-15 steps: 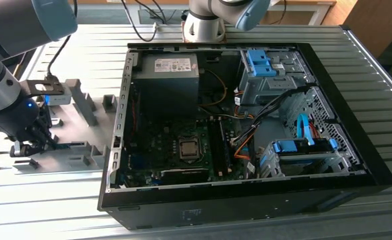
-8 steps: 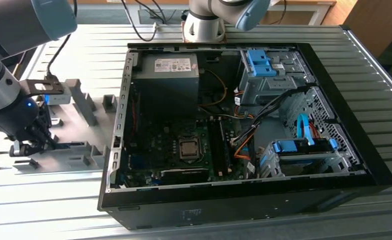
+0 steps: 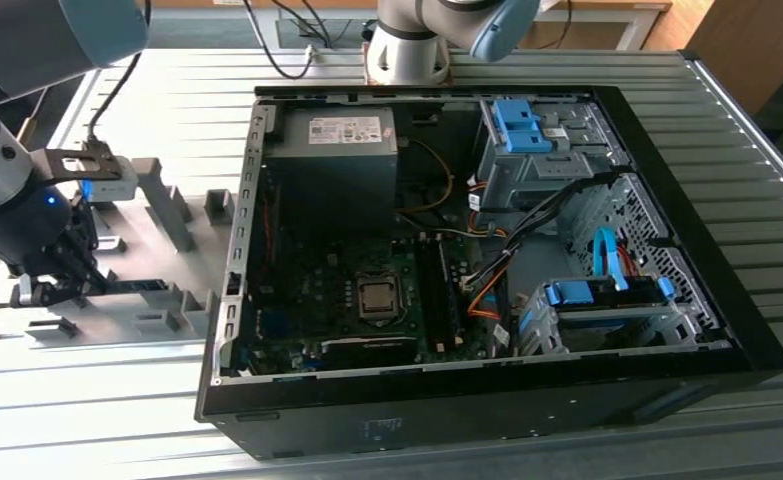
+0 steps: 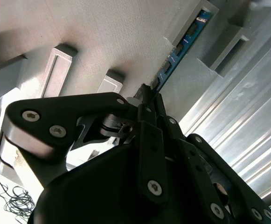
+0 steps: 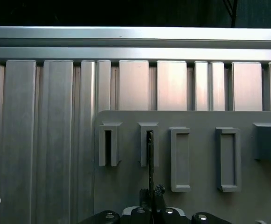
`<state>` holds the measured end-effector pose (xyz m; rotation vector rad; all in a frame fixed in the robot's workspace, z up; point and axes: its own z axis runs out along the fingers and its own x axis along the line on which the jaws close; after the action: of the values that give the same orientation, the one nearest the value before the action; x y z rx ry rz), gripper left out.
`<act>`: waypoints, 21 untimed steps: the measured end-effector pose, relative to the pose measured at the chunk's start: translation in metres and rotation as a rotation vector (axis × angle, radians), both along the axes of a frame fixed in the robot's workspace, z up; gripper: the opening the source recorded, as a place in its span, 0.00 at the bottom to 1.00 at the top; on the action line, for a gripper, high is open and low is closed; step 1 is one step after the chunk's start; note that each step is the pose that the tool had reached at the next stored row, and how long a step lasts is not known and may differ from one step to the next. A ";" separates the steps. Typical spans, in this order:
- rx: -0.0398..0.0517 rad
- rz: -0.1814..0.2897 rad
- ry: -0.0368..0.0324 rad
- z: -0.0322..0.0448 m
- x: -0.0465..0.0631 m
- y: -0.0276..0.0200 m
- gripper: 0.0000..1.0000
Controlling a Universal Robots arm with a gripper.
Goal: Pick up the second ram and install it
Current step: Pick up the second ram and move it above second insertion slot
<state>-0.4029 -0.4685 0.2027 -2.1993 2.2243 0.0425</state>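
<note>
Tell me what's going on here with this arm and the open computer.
The robot arm's end effector is down at the gray holder plate, which lies beside the open computer case on the exterior view's left. It looks closed near the middle of a blue memory stick that stands on edge in the plate's slotted blocks. The stick sits in the holder and is not yet in the computer.

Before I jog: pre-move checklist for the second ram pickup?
1. tool on second ram: ok, jaws look closed near its middle.
2. second ram lifted out of fixture block: not ok, it sits in the slot.
3. Ram in line with tool: ok, edge-on and straight in the first wrist view.
4. computer case open, motherboard exposed: ok.
5. Free memory slot on motherboard: cannot tell.
</note>
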 end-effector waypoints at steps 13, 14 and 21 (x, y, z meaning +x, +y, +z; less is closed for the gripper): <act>0.0002 0.000 -0.0001 0.0019 0.000 0.0000 0.14; 0.0000 0.000 0.0001 0.0024 0.000 0.0000 0.14; 0.0000 0.000 0.0002 0.0052 0.000 0.0000 0.14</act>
<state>-0.4029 -0.4685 0.2079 -2.1994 2.2244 0.0427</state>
